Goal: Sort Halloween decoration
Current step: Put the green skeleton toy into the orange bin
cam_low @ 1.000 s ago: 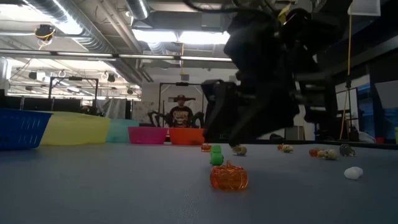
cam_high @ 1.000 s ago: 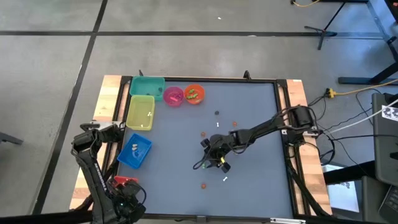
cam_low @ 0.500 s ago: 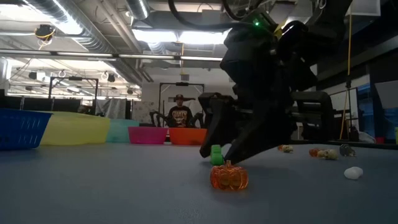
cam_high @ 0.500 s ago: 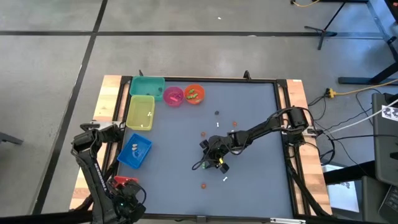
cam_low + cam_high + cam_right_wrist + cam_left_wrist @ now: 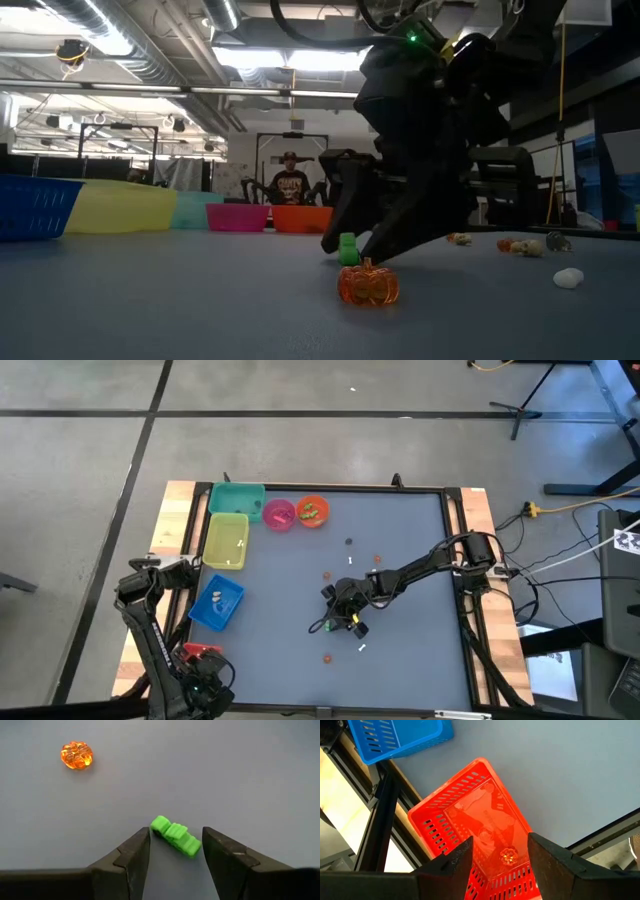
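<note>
Lowering is what the right arm has done since the first earlier frame: from above, it now reaches to mid-table with its right gripper (image 5: pixel 345 615) down at the mat, unchanged over the last half second. Using the blue basket (image 5: pixel 217 603) as landmark, the gripper sits well to its right, on the far side of open grey mat. The left gripper (image 5: pixel 200 653) waits just below that basket at the table's left edge. Room is generous around the working gripper, and the table's rails are well apart from it.

From table height, the right gripper (image 5: pixel 365 240) stands over a green trinket (image 5: pixel 347 249), with an orange pumpkin (image 5: pixel 368 283) just in front, nearer the camera. A low sweep could knock the pumpkin away.

Seen from the left wrist, fingers spread, that gripper hangs over a red basket (image 5: pixel 445 820) beside the blue one, holding nothing.

Past the right wrist's spread fingers, the green trinket (image 5: pixel 175 835) lies slantwise in the gap, not yet pinched. I judge the risk is a skewed close: one finger (image 5: pixel 127 857) meeting an end first could spin or flick the piece out, or the tips could scrape the mat. The orange pumpkin (image 5: pixel 77 754) lies well clear.
</note>
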Motion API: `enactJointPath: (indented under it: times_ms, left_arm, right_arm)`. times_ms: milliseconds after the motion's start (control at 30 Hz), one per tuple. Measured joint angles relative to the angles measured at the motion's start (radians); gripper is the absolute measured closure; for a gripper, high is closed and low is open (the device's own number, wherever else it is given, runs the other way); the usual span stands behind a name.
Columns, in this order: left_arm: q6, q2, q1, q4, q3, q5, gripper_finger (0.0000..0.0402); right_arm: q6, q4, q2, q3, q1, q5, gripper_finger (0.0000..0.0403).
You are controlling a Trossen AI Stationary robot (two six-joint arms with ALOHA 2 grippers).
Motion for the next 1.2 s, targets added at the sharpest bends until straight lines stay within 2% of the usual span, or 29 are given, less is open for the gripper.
enactJointPath:
  times_ms: [133, 433, 600, 967, 1200]
  left_arm:
    - [0.000, 0.000, 0.000, 0.000, 0.000, 0.000, 0.0230]
    - [0.000, 0.000, 0.000, 0.000, 0.000, 0.000, 0.0230]
    - [0.000, 0.000, 0.000, 0.000, 0.000, 0.000, 0.0230]
    - [0.000, 0.000, 0.000, 0.000, 0.000, 0.000, 0.0230]
    - [0.002, 0.000, 0.001, 0.031, 0.000, -0.016, 0.0230]
  right_arm:
    - [0.000, -0.002, 0.000, 0.000, 0.000, 0.000, 0.0241]
    - [0.000, -0.004, 0.000, -0.001, 0.000, -0.006, 0.0314]
    - [0.000, -0.004, 0.000, -0.001, 0.000, -0.004, 0.0337]
    - [0.004, -0.002, 0.000, -0.001, 0.000, 0.001, 0.0352]
    - [0.080, -0.001, 0.000, 0.000, 0.000, 0.002, 0.0352]
